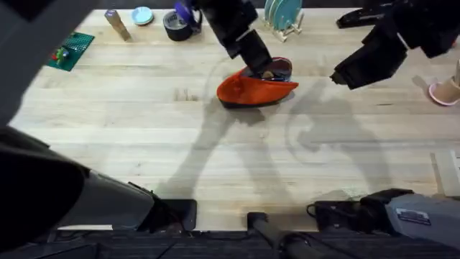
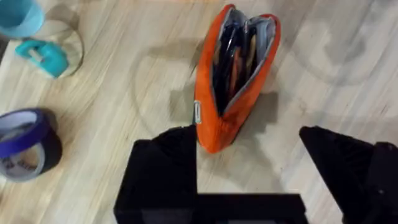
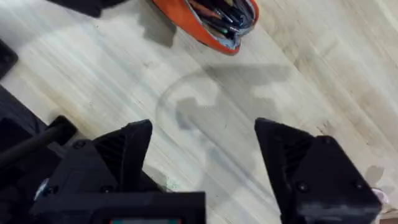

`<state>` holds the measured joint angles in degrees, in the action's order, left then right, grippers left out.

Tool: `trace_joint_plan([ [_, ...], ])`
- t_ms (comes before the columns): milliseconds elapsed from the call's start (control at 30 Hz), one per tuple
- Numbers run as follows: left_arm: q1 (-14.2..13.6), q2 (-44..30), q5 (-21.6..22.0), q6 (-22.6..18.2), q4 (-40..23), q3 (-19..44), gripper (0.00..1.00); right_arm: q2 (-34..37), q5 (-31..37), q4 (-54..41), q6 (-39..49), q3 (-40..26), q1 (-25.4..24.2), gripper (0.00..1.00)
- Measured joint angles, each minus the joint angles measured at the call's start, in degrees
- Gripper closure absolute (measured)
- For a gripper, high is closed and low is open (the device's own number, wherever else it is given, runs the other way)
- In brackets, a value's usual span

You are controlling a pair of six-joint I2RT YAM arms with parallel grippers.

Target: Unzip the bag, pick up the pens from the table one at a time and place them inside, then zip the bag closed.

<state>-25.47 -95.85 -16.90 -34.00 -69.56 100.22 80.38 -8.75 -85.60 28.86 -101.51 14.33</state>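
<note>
Looking down from overhead: orange bag (image 1: 255, 89) lies mid-worktop (image 1: 144, 144), far half, mouth gaping. Left gripper (image 1: 267, 68) hovers right over bag's open top; right gripper (image 1: 336, 78) hangs off to bag's right, apart from it.

Left wrist view: bag (image 2: 231, 81) unzipped, dark pens (image 2: 229, 53) inside; left jaws wide, holding nothing, one finger (image 2: 177, 149) just beside bag's end. Purple tape roll (image 2: 25, 140) off to side.

Right wrist view: right jaws wide, empty, above bare worktop; bag (image 3: 208, 22) farther off, pens (image 3: 217, 12) visible inside.
</note>
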Motion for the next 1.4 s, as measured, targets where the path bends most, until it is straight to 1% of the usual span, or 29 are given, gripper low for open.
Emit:
trace_joint_plan([
  [167,2.61,1.77,-0.84,0.18,-1.01,0.0,0.003,-0.02,0.0,-0.37,-0.01,0.0,0.02,0.006],
  [200,4.28,2.92,-2.43,0.11,-0.9,-0.43,0.003,-0.02,0.0,-1.04,0.0,0.0,0.01,0.006],
  [267,5.51,4.48,-3.65,-0.08,-0.47,-1.85,0.003,-0.01,0.0,-1.44,-0.02,0.0,0.02,0.006],
  [300,6.02,5.3,-4.08,-0.11,0.05,-2.77,0.003,0.0,0.0,-1.49,-0.02,0.0,0.0,0.006],
  [333,7.8,8.27,-5.12,-0.26,3.07,-6.9,0.003,-0.02,0.0,-1.49,-0.02,0.0,0.02,0.005],
  [467,10.24,12.13,-7.13,-0.3,6.78,-12.82,0.003,0.0,0.0,-1.49,-0.05,0.0,0.01,0.005],
  [500,13.08,14.95,-10.02,-2.06,7.47,-16.89,0.003,-0.02,0.0,-1.47,-0.13,0.0,0.02,0.006],
  [600,15.93,15.56,-14.39,-4.96,6.02,-18.12,0.003,0.0,0.0,-1.49,-0.13,0.0,0.02,0.005],
  [767,22.47,15.56,-23.98,-11.22,5.02,-20.5,0.003,0.0,0.0,-1.49,-0.13,0.0,0.02,0.005],
  [833,24.87,15.56,-26.57,-13.68,3.68,-21.49,0.003,-0.01,0.01,-1.49,-0.13,0.0,0.02,0.005],
  [900,26.7,15.56,-28.26,-16.38,2.4,-22.39,0.004,-0.02,0.0,-1.49,-0.13,0.0,0.0,0.006],
  [1033,28.54,15.56,-31.23,-21.88,1.82,-24.56,0.004,-0.02,0.02,-1.48,-0.13,0.0,0.02,0.004],
  [1200,29.63,15.56,-34.69,-30.08,2.82,-28.18,0.004,-0.02,0.0,-1.48,-0.39,0.0,0.02,0.005],
  [1300,29.63,15.56,-35.62,-32.84,5.01,-30.72,0.004,-0.01,0.0,-1.47,-0.72,0.0,0.0,0.005],
  [1400,29.66,15.56,-36.13,-34.27,8.19,-33.2,0.006,-0.01,0.0,-1.47,-0.92,0.0,0.01,0.005],
])
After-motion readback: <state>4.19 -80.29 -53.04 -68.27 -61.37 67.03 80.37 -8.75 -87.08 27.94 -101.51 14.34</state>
